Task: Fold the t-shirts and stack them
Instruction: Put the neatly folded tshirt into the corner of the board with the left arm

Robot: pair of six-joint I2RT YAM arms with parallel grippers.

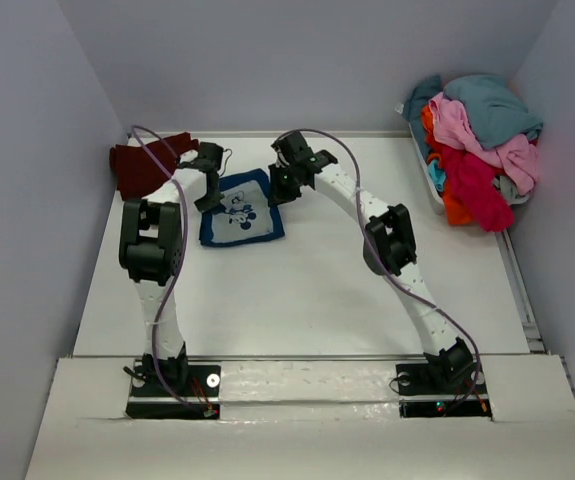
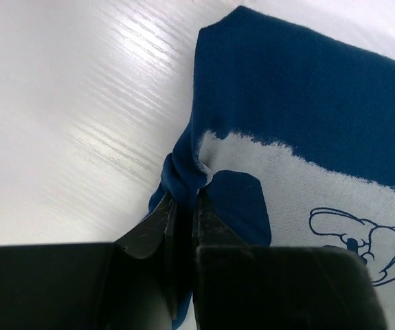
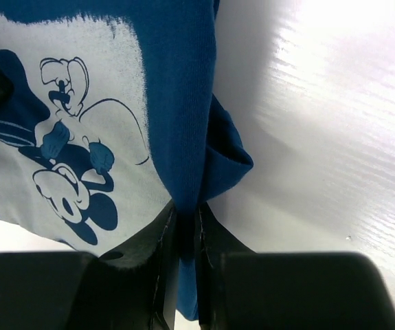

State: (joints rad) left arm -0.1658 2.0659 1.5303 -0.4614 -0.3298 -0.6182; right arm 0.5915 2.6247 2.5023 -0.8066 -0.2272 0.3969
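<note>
Across the table in the top view, I see the navy t-shirt (image 1: pixel 242 212) lying print-up between the arms, folded nearly square and turned slightly askew, so I can't tell a long axis. The left gripper (image 1: pixel 207 198) sits at its left edge and the right gripper (image 1: pixel 279 188) at its right edge. On the left wrist, the jaws are clamped on a bunched hem. On the right wrist, they pinch a fold of the opposite edge.

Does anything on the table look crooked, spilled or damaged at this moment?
Nothing looks spilled or damaged. The navy shirt lies slightly askew to the table edges, and its cloth bunches where the left gripper and the right gripper pinch its two sides. The heap of shirts at the far right overflows its bin.
</note>
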